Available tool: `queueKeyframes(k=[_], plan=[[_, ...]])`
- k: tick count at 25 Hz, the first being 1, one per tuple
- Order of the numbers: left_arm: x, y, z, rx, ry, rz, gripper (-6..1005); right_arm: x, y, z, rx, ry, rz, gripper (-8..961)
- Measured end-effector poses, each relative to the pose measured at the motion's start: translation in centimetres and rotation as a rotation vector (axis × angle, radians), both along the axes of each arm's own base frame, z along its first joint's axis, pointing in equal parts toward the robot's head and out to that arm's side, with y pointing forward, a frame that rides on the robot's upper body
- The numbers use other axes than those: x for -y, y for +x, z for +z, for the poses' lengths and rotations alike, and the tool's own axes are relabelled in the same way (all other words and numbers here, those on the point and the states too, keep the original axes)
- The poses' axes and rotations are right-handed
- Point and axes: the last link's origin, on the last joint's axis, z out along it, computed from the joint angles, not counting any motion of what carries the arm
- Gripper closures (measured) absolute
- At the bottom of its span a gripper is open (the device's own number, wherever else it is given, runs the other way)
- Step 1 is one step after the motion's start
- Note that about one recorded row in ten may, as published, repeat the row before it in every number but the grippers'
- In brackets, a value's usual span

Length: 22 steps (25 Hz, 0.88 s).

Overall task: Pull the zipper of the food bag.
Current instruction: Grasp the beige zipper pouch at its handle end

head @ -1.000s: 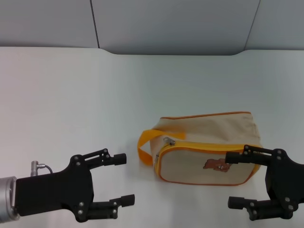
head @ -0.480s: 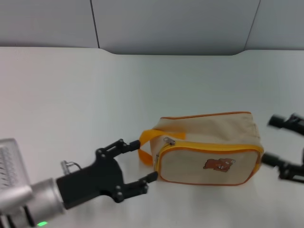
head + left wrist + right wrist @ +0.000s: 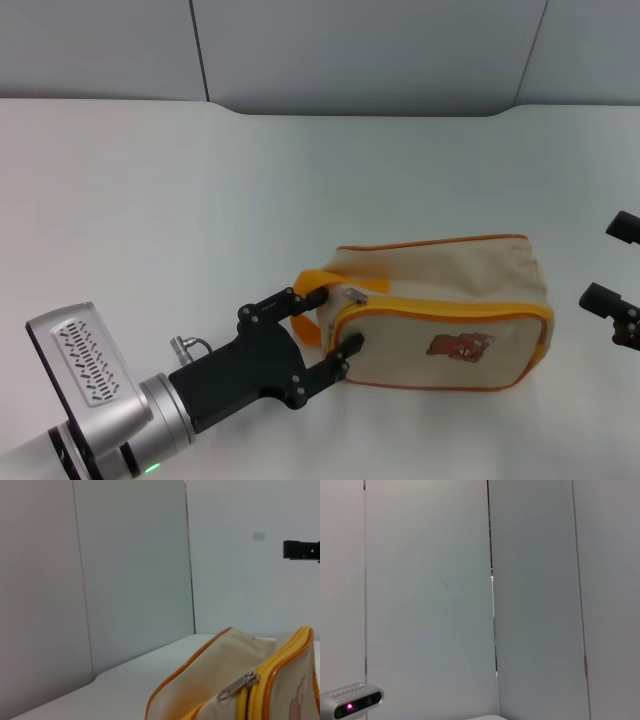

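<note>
The beige food bag (image 3: pixel 450 300) lies on the white table right of centre, bear picture (image 3: pixel 462 346) facing me, orange loop handle (image 3: pixel 305 300) at its left end. The yellow-orange zipper (image 3: pixel 440 310) rims the front panel, and its silver pull tab (image 3: pixel 355 296) sits at the top left corner. The tab also shows in the left wrist view (image 3: pixel 238 686). My left gripper (image 3: pixel 330 322) is open at the bag's left end, one finger at the handle, the other by the panel's corner. My right gripper (image 3: pixel 612 265) is open at the right edge, apart from the bag.
The white table (image 3: pixel 200 200) runs back to a grey panelled wall (image 3: pixel 360 50). The right wrist view shows only grey wall panels and a small grey device with a pink light (image 3: pixel 350 705).
My left gripper has moved right and forward to the bag's left end, now straddling the handle and corner. My right gripper has withdrawn to the right edge. The bag has not moved.
</note>
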Motion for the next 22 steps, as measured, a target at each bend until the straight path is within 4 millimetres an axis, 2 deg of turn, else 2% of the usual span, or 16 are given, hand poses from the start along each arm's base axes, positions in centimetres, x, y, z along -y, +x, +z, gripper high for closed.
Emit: queueKeyframes(k=[6,10,22], plan=[[-0.2,0.3,-0.3,-0.008,-0.006,-0.005,477,-0.1,-0.1,-0.1,0.002,-0.008,0.003,168],[-0.6,0.7,-0.2,-0.005,0.008,-0.019,653,-0.1,-0.5,-1.2,0.037,-0.100,0.034,173],[-2.8,1.8,0.7,-0.034,0.069,-0.101,805,-0.7,-1.2,-2.3,0.080,-0.181,0.074,188]])
